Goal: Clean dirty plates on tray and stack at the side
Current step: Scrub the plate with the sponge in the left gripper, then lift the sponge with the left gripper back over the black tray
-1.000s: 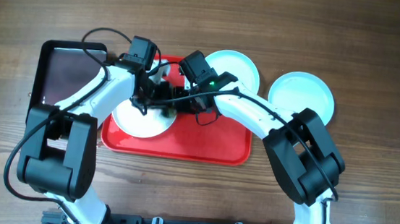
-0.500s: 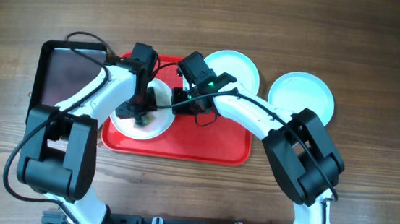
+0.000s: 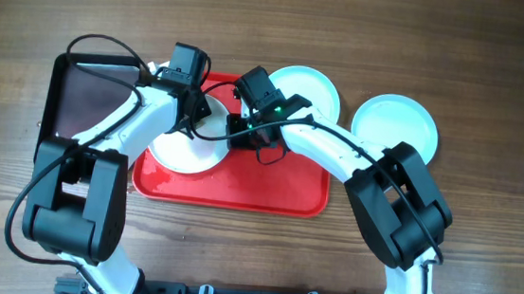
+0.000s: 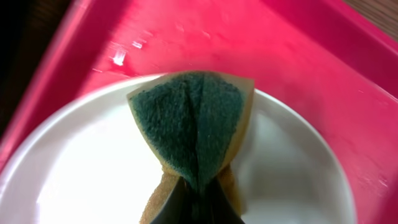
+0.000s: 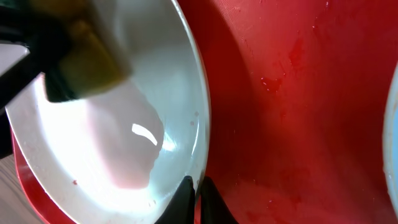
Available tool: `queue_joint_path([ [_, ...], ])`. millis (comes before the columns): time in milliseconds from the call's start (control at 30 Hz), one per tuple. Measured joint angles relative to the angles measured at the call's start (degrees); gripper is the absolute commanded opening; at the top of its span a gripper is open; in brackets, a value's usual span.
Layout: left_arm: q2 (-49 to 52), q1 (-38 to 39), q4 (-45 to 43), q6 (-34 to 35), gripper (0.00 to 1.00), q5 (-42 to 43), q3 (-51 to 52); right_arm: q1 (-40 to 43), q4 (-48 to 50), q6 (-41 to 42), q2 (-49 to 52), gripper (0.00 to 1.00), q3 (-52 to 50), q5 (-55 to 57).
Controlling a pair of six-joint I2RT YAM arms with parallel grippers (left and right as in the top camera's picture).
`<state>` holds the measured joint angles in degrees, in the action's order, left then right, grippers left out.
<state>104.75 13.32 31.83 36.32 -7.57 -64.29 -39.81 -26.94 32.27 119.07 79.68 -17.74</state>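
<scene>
One pale plate (image 3: 178, 151) lies on the left part of the red tray (image 3: 277, 191). My left gripper (image 3: 198, 115) is shut on a green and yellow sponge (image 4: 193, 134), which is pressed on the plate (image 4: 93, 180) near its far rim. My right gripper (image 3: 235, 135) is shut on this plate's right rim (image 5: 196, 190). The plate's face (image 5: 124, 143) looks white, with a few small reddish specks near the rim. A second plate (image 3: 311, 85) lies at the tray's far right corner, partly hidden by my right arm. A third plate (image 3: 395, 126) lies on the table to the right of the tray.
A narrow black tray (image 3: 83, 103) lies on the table left of the red tray. The red tray's floor (image 5: 298, 112) shows wet streaks. The table is brown wood (image 3: 483, 233).
My left gripper with the sponge has moved from the plate's centre back to its far rim. My right gripper has stayed on the rim.
</scene>
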Motion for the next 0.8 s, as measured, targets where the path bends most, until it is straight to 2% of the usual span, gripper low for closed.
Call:
queue_joint_path([
  [233, -0.17, -1.29, 1.03, -8.02, 0.04, 10.51, -0.20, 0.00, 0.00, -0.66, 0.00, 0.04, 0.00, -0.04],
  [367, -1.79, -4.68, 6.01, -9.14, 0.04, 12.44, -2.19, -0.02, 0.02, -0.83, 0.00, 0.04, 0.00, -0.15],
  [533, -9.88, -13.14, 12.02, -9.55, 0.04, 13.09, -9.07, -0.02, 0.00, -1.07, 0.00, 0.05, 0.00, -0.28],
  [700, -13.88, -18.60, 16.13, -9.70, 0.04, 13.07, -10.01, -0.13, 0.92, -1.29, 0.00, 0.17, 0.00, 0.00],
  [800, -13.57, -18.99, 17.03, -9.97, 0.04, 13.09, -10.01, -0.48, 2.32, -1.25, 0.26, 0.16, 0.00, 0.20],
])
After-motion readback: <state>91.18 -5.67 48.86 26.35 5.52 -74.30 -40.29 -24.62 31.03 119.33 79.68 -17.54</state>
